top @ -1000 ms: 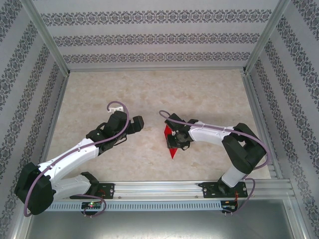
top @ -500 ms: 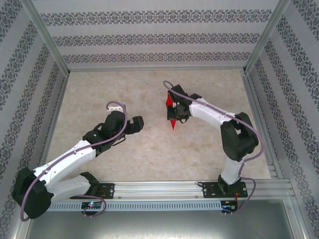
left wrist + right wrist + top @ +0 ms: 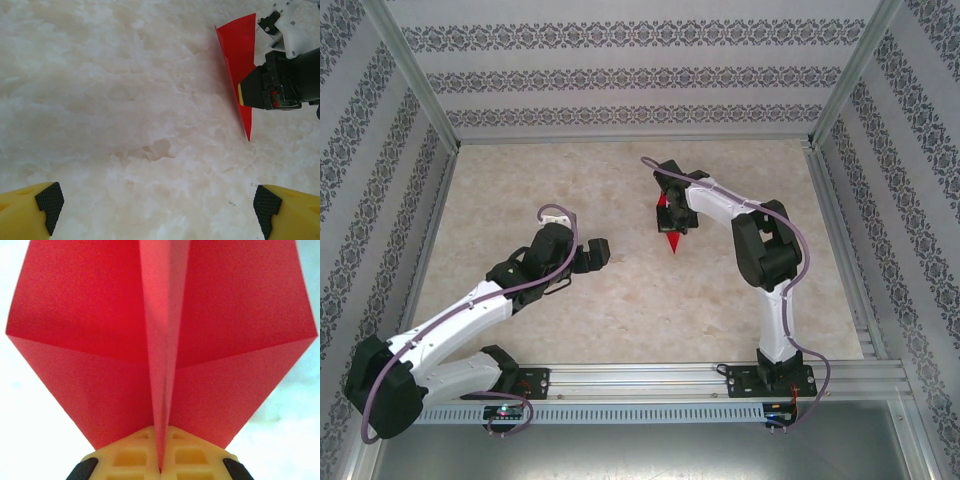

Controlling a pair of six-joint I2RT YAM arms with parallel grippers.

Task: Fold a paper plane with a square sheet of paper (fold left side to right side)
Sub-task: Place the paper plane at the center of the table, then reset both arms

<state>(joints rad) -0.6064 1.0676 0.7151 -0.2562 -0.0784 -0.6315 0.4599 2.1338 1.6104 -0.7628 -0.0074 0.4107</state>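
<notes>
Red paper plane (image 3: 90,325), crease in right fingers (image 3: 129,458)

Lab test cell: aluminium frame (image 3: 640,375), wallpapered walls (image 3: 640,70), marble-look tabletop (image 3: 620,310).

Red paper plane (image 3: 239,55), yellow fingers (image 3: 17,216), marbled table (image 3: 100,100)

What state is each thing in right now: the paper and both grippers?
paper plane: folded, wings spread either side of a centre crease, pinched at that crease.
right gripper: shut on the paper plane.
left gripper: open, holding nothing, over the table and apart from the paper plane.
</notes>
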